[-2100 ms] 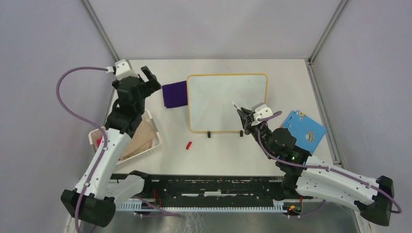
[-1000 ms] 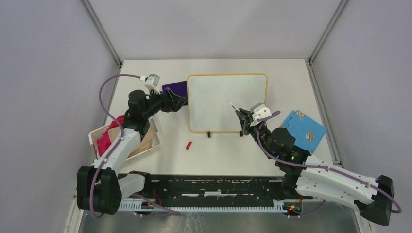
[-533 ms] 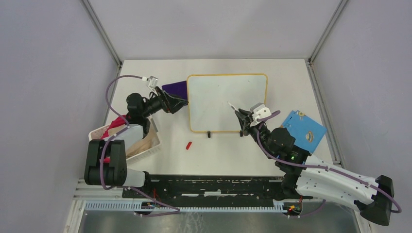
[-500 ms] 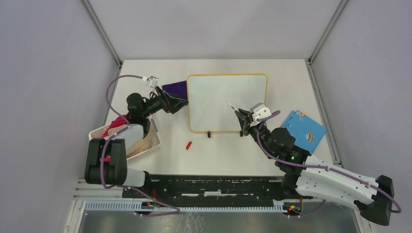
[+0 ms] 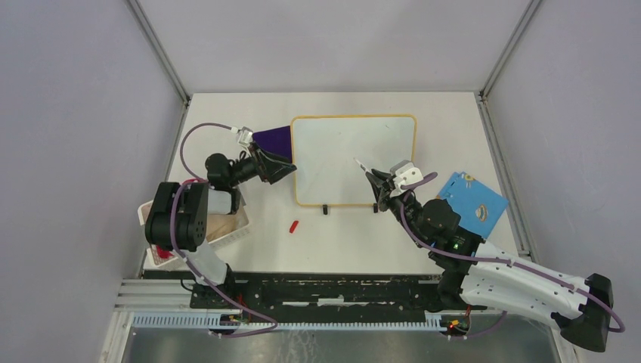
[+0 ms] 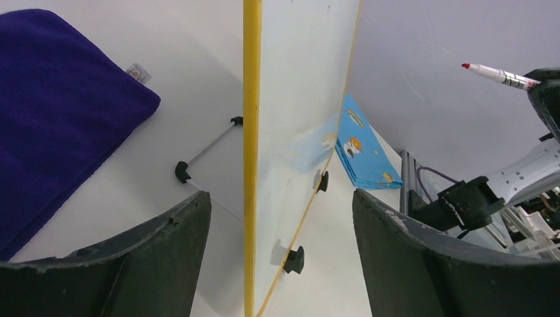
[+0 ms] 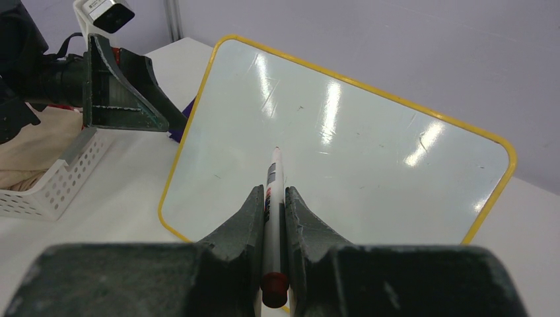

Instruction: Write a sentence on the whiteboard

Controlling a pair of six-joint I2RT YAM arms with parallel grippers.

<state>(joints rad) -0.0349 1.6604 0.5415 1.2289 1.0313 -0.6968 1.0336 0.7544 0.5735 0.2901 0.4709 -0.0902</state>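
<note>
Glossy white rectangular whiteboard with the thin yellow frame (image 5: pixel 332 147) is sitting mid-worktop (image 5: pixel 363 242), propped on its two small black feet (image 5: pixel 325 209). Face is showing only glare and faint scuffs. Left claw (image 6: pixel 280 198) is hanging wide open around the board's left edge, with the frame running between the jaws and touching neither as far as I can tell. Right claw (image 7: pixel 272 198) is clamping a white red-tipped marker (image 7: pixel 273 175), tip pointing at the board face but apart from it. Dark purple folded cloth (image 5: pixel 270 140) is lying just left of the board, behind the left claw. Flat blue card (image 5: pixel 472 200) is lying to the right, small red cap (image 5: pixel 294 224) in front, white slotted basket (image 5: pixel 230 227) at near left. Versus two seconds back: left arm has folded low and its claw has swung from beyond the cloth onto the board edge. Right claw is barely shifting.
</note>
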